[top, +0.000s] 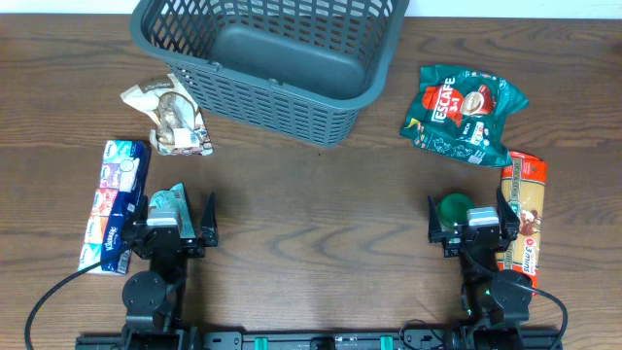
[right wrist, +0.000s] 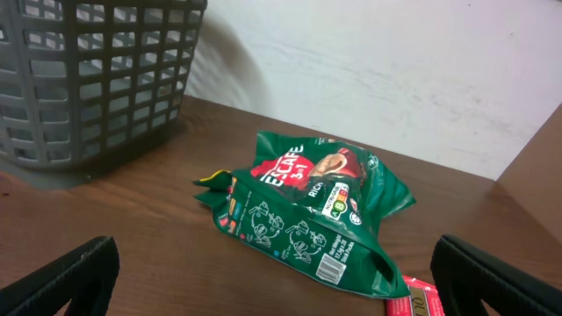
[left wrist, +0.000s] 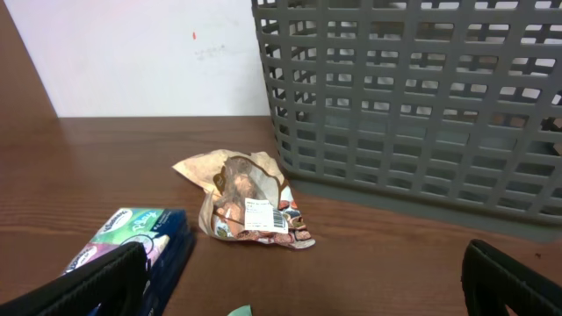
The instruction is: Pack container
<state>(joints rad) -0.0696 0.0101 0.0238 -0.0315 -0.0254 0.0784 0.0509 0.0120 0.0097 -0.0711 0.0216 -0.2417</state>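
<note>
The dark grey slatted container (top: 292,97) stands at the back centre of the table; it also shows in the left wrist view (left wrist: 413,105) and the right wrist view (right wrist: 88,79). It looks empty. A crumpled beige snack packet (top: 172,117) (left wrist: 246,202) lies left of it. A blue tissue pack (top: 117,199) (left wrist: 140,237) lies at the far left. A green coffee bag (top: 465,115) (right wrist: 307,211) lies right of the container. A red-orange pasta packet (top: 525,209) (right wrist: 421,303) lies at the far right. My left gripper (top: 178,219) (left wrist: 299,285) and right gripper (top: 473,222) (right wrist: 272,276) are open and empty near the front edge.
A white wall runs behind the table in both wrist views. Bare wooden table (top: 321,224) lies between the two grippers and in front of the container.
</note>
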